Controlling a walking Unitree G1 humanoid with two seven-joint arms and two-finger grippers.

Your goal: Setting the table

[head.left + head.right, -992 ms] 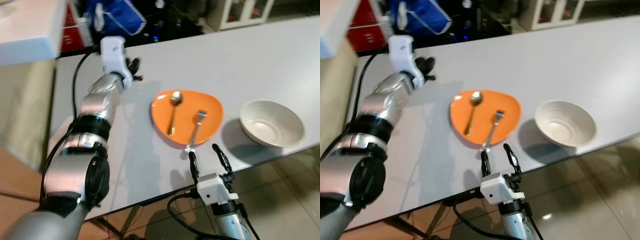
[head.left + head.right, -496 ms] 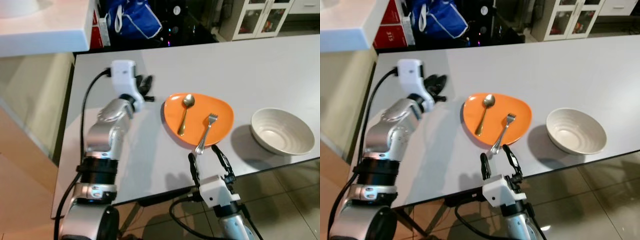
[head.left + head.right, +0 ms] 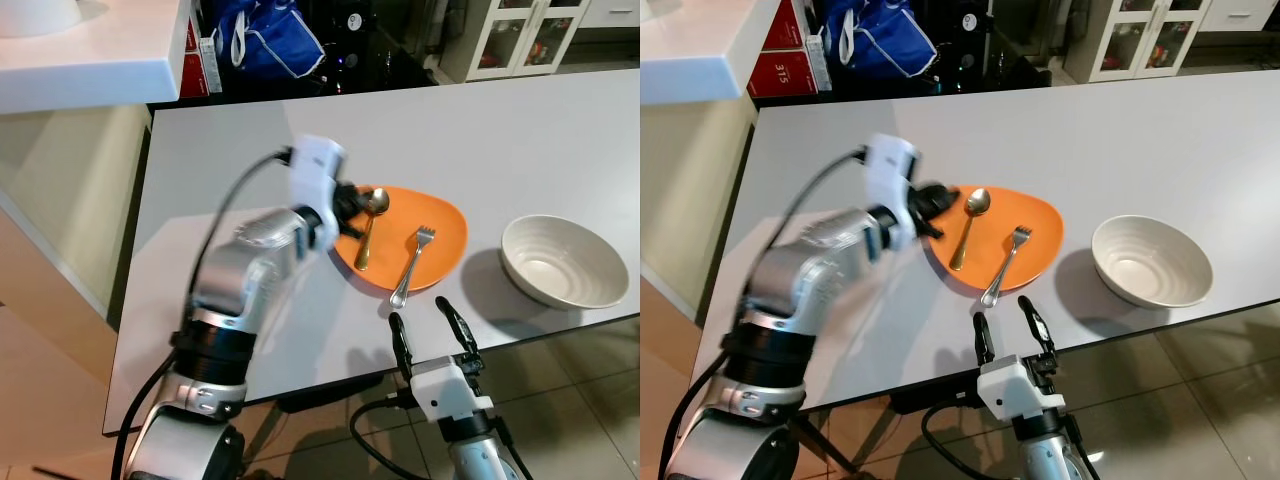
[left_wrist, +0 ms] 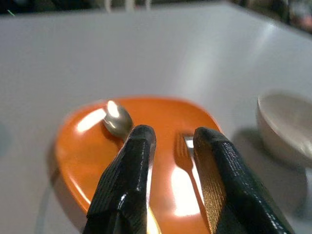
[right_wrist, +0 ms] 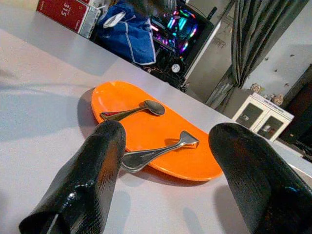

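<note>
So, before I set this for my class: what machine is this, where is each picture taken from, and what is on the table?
It is a humanoid robot with two silver arms, each ending in two black fingers. Two pictures come from cameras in its head, looking down; two come from cameras on its wrists, looking along the fingers. On the grey table lie an orange plate carrying a spoon and a fork, and beside it a white bowl. The left gripper hovers above the plate's left edge, near the spoon. The right gripper waits, open, at the near table edge, pointing at the fork. Neither holds anything.
</note>
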